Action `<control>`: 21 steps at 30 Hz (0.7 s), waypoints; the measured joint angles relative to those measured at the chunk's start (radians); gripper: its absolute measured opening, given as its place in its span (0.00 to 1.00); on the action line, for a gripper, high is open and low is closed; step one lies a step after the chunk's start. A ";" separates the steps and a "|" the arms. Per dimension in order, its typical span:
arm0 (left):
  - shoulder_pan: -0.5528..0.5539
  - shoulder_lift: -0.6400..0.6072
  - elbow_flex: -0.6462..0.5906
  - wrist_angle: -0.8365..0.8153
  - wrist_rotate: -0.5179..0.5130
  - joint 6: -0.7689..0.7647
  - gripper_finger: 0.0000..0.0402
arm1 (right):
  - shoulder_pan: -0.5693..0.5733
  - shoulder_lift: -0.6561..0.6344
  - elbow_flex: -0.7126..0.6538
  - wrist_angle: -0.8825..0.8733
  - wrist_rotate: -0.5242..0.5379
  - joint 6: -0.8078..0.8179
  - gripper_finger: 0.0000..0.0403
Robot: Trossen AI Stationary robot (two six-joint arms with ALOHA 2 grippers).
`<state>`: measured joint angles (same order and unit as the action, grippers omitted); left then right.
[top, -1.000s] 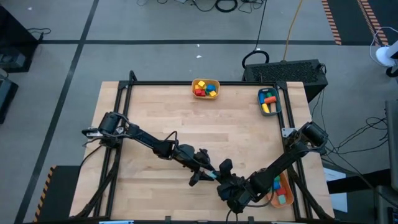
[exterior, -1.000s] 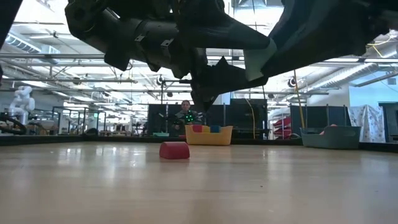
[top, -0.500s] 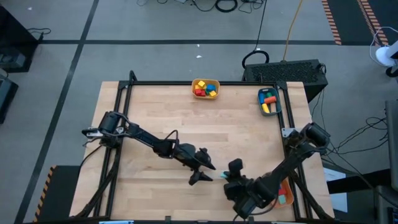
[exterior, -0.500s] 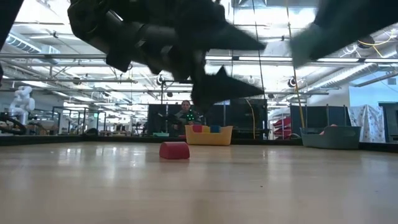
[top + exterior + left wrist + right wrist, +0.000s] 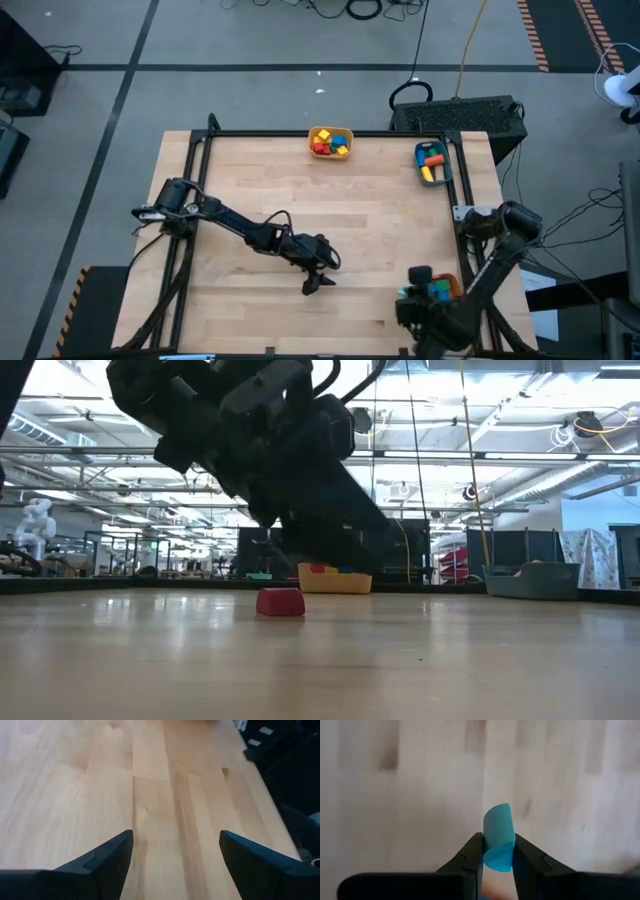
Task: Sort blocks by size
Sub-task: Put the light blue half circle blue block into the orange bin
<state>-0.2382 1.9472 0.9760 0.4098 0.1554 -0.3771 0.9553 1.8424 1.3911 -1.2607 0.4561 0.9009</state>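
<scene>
Red block (image 5: 280, 601) alone on bare wooden table (image 5: 380, 215), yellow bin (image 5: 335, 579) behind.

Cyan cylinder block (image 5: 498, 837) pinched in right end effector (image 5: 497, 851), red block (image 5: 280, 601) on table

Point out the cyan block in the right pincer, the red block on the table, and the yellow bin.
cyan block (image 5: 498, 837), right wrist view, its curved side.
red block (image 5: 280, 602), low view, its front face.
yellow bin (image 5: 316, 133), high view, its rim.
</scene>
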 joint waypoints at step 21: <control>-0.011 0.000 -0.001 -0.122 -0.108 0.001 0.74 | 0.212 -0.047 0.000 -0.179 -0.459 0.435 0.15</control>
<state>-0.2493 1.9472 0.9752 0.2880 0.0474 -0.3763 1.1676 1.7950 1.3914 -1.4397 -0.0026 1.3359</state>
